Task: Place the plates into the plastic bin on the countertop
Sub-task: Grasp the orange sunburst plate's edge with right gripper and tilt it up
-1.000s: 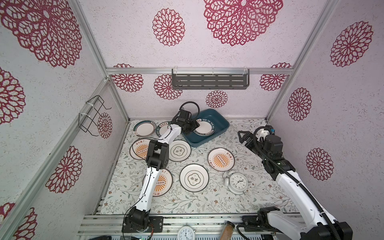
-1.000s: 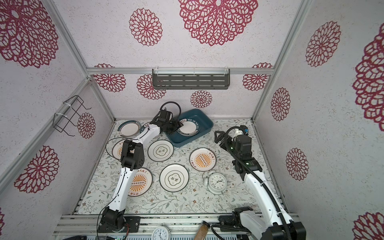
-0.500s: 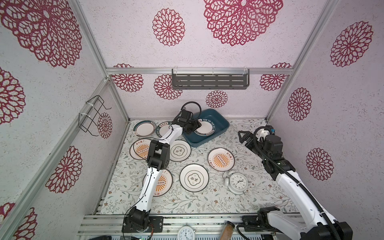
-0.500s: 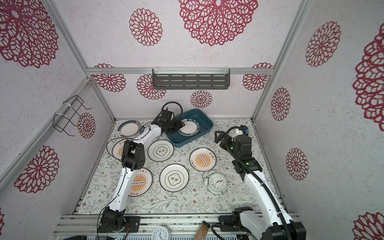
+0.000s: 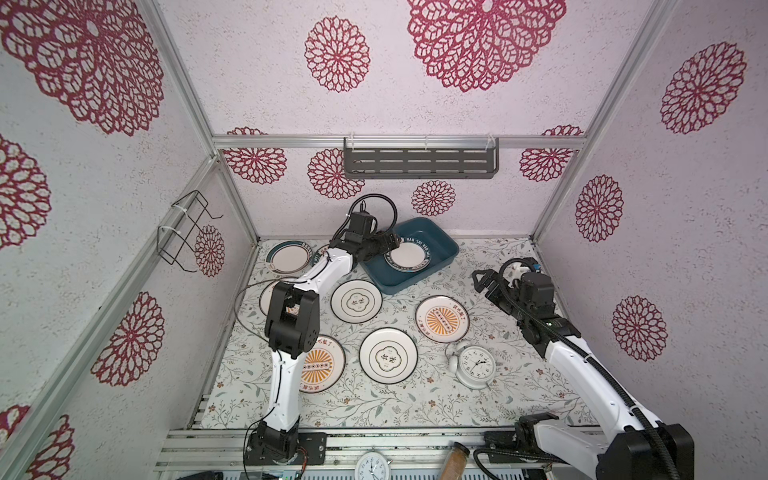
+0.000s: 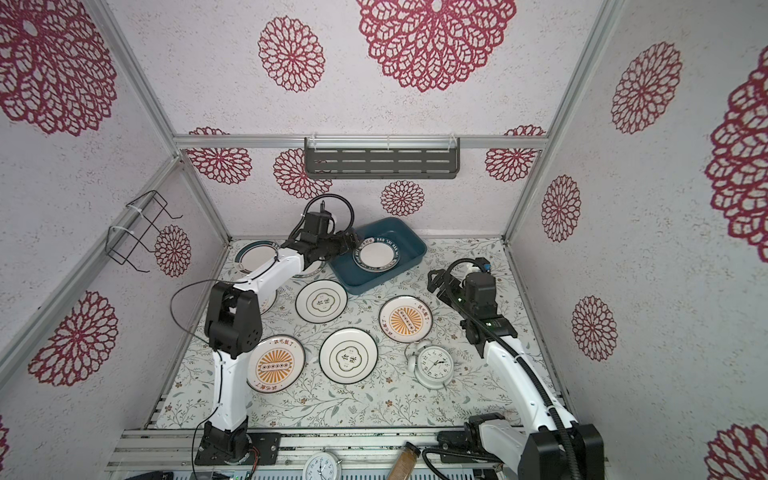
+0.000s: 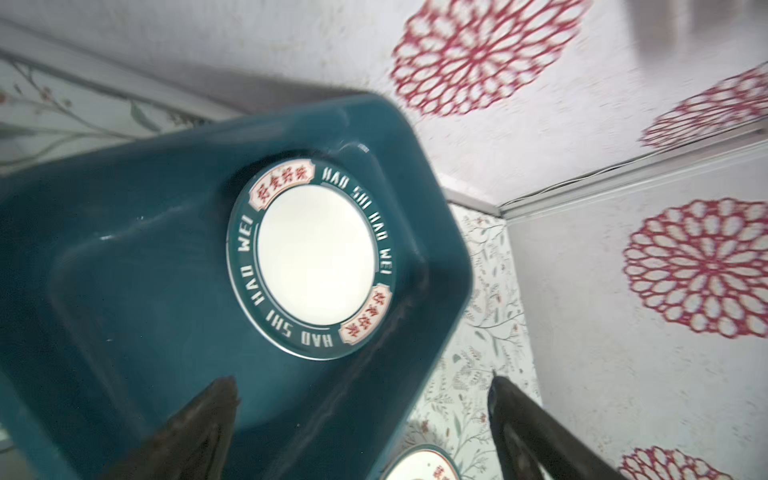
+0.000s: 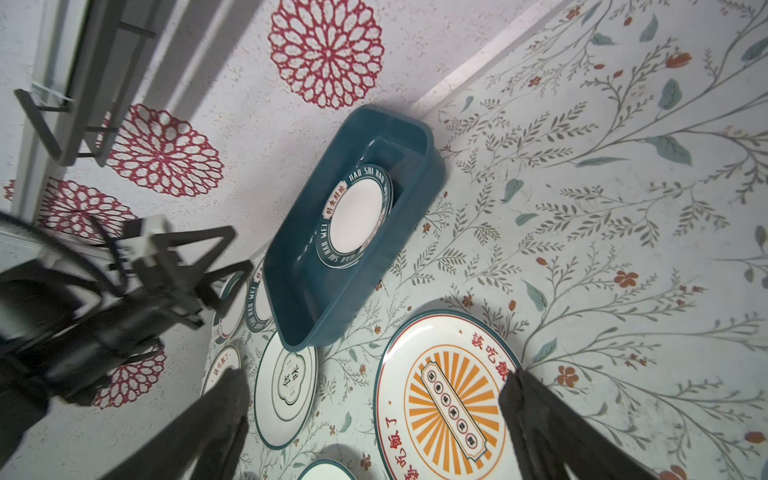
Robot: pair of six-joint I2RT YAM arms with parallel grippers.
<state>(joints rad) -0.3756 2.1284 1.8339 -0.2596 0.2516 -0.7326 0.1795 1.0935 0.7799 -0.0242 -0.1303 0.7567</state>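
Note:
The dark teal plastic bin (image 5: 445,248) (image 6: 412,245) stands at the back of the countertop. One teal-rimmed plate (image 5: 407,254) (image 7: 316,257) lies flat inside it. My left gripper (image 5: 390,243) (image 7: 361,384) hovers over the bin's left end, open and holding nothing. Several more plates lie on the countertop: two teal-rimmed ones (image 5: 289,257), two with quatrefoils (image 5: 356,300) (image 5: 388,354) and two with sunbursts (image 5: 441,319) (image 5: 318,363). My right gripper (image 5: 484,282) (image 8: 376,376) is open and empty, raised above the right-hand sunburst plate (image 8: 449,395).
A white alarm clock (image 5: 476,365) lies at the front right, beside the plates. A grey slotted shelf (image 5: 419,162) hangs on the back wall and a wire rack (image 5: 187,232) on the left wall. A small clock (image 5: 372,467) and a brown bottle (image 5: 455,459) sit on the front rail.
My left gripper's jaws have spread wider over the bin, and the teal-rimmed plate lies free in it. The right arm has sunk slightly.

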